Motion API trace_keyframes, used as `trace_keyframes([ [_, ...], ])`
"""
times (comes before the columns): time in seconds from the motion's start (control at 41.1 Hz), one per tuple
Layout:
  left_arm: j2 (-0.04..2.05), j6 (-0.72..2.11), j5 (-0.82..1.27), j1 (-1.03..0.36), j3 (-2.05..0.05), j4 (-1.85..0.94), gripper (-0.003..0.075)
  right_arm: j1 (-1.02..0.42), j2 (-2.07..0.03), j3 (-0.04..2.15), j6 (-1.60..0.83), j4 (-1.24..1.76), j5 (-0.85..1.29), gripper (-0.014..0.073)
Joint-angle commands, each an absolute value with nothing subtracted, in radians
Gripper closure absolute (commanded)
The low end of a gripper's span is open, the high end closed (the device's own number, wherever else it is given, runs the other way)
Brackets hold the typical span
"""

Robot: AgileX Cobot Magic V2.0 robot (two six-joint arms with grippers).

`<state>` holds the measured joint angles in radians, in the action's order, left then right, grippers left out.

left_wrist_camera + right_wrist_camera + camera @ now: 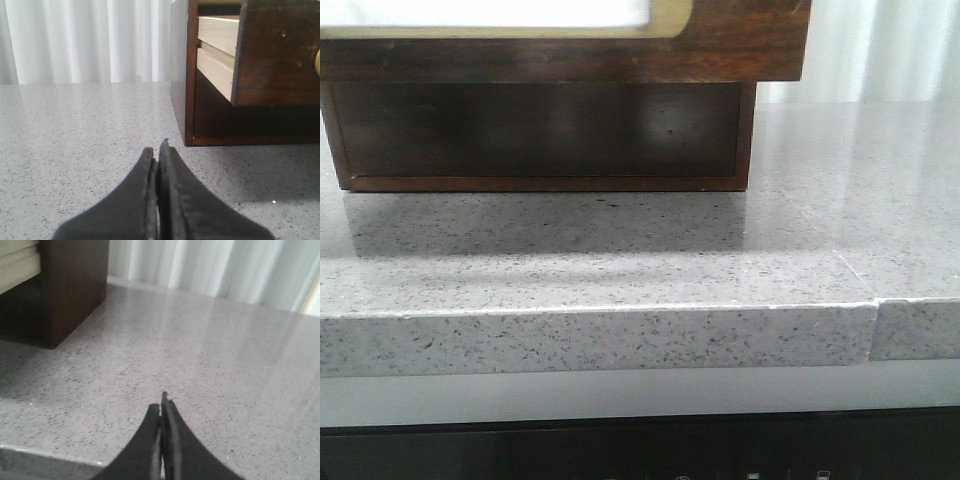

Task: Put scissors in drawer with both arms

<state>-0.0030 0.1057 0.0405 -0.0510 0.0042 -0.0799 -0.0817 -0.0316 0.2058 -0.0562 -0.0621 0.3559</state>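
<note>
The scissors are out of view in all three views. The drawer (740, 40) is dark brown wood with a pale panel and cream-yellow rim; it stands pulled out over the front of its cabinet (540, 135). In the left wrist view the drawer (280, 55) juts out, its pale side (216, 50) showing. My left gripper (157, 150) is shut and empty, low over the countertop beside the cabinet's corner. My right gripper (161, 402) is shut and empty over the countertop, apart from the cabinet (75, 290). Neither gripper shows in the front view.
The grey speckled stone countertop (620, 270) has a front edge with a seam (875, 330) near the right. White curtains (85, 40) hang behind the counter. A dark panel (640, 450) runs below the counter's edge.
</note>
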Motion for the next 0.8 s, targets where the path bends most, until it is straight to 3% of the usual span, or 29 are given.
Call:
trace_keyframes([
  [0.0,-0.020,0.103,-0.047,-0.047,0.028,-0.089,0.0741,-0.053,0.002,0.152,-0.068,-0.059,0.160,0.0661],
  [0.243,-0.020,0.103,-0.047,-0.047,0.028,-0.089,0.0741,-0.030,0.028,-0.030,-0.066,-0.057,-0.087,0.0661],
  [0.778,-0.020,0.103,-0.047,-0.047,0.028,-0.089,0.0741,-0.030,0.028,-0.027,-0.067,0.039,-0.073,0.0661],
])
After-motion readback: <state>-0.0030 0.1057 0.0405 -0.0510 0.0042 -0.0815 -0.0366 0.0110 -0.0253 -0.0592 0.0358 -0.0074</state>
